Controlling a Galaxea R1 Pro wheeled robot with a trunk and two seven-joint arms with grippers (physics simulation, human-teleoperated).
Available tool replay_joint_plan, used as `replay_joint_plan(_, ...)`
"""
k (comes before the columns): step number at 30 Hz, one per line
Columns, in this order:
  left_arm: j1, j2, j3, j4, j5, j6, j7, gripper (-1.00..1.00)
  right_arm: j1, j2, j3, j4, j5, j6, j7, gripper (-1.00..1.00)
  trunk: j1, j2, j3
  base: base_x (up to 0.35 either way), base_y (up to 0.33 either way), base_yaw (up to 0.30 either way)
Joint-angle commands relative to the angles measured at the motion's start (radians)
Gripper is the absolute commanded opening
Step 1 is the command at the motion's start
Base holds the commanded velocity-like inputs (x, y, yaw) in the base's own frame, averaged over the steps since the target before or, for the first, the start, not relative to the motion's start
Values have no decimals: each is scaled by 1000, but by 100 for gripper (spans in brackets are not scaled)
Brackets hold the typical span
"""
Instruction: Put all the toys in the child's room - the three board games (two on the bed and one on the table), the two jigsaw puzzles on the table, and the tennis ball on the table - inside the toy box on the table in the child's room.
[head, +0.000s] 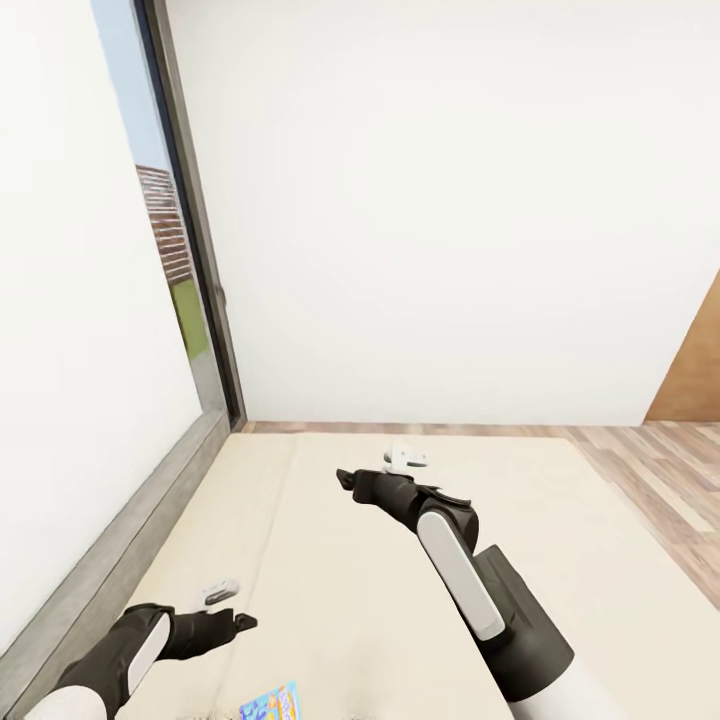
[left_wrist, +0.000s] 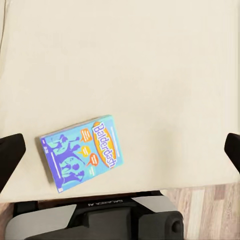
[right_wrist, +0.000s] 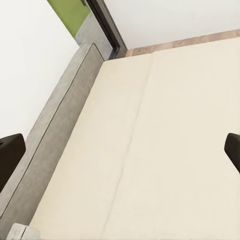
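Note:
A blue board game (left_wrist: 82, 152) with an orange "Balderdash" title lies flat on the bed's cream mattress (left_wrist: 150, 60), close to its near edge. Its corner peeks in at the bottom of the head view, board game (head: 272, 703). My left gripper (head: 238, 622) hovers open above the mattress just beyond that box, with nothing between its fingers (left_wrist: 10, 155). My right gripper (head: 346, 478) is held out over the middle of the bed (head: 330, 560), open and empty, its fingertips (right_wrist: 10, 152) wide apart. The table, toy box, jigsaw puzzles and tennis ball are out of view.
A grey padded edge (head: 110, 560) runs along the bed's left side under a tall window (head: 170, 230). White walls stand behind. Wood-plank floor (head: 670, 480) lies to the right of the bed, with a brown panel (head: 695, 370) beyond. My own base (left_wrist: 100, 220) is at the bed's near edge.

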Motion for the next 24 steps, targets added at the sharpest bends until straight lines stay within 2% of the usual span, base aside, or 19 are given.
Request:
replay_joint_plan(1,-1,0,7,-1,3,8,-4,100,-1,0,1,-1,-11,2,-10,100,1,-2,-4,0,0,0)
replay_joint_plan(7,-4,3,28,-1,3,12,-10,100,-1,1,2,-2,-11,2,-10,100,1,-2,-14,0,0,0)
replay_joint_plan(10,-7,18,42,-1,4,16,-13,100,-1,1,1,-2,-11,2,-10,100,1,-2,-19,0,0,0)
replay_joint_plan(15,-12,76,95,0,19,21,-25,100,-1,2,1,-1,-11,2,-10,100,1,-2,-27,0,0,0)
replay_joint_plan(20,-13,124,172,1,66,29,-72,100,-1,2,2,0,-11,1,-10,100,1,-2,-35,0,0,0)
replay_joint_plan(24,-14,151,223,3,101,46,-100,100,-1,2,4,0,-11,1,-10,100,1,-2,-42,0,0,0)
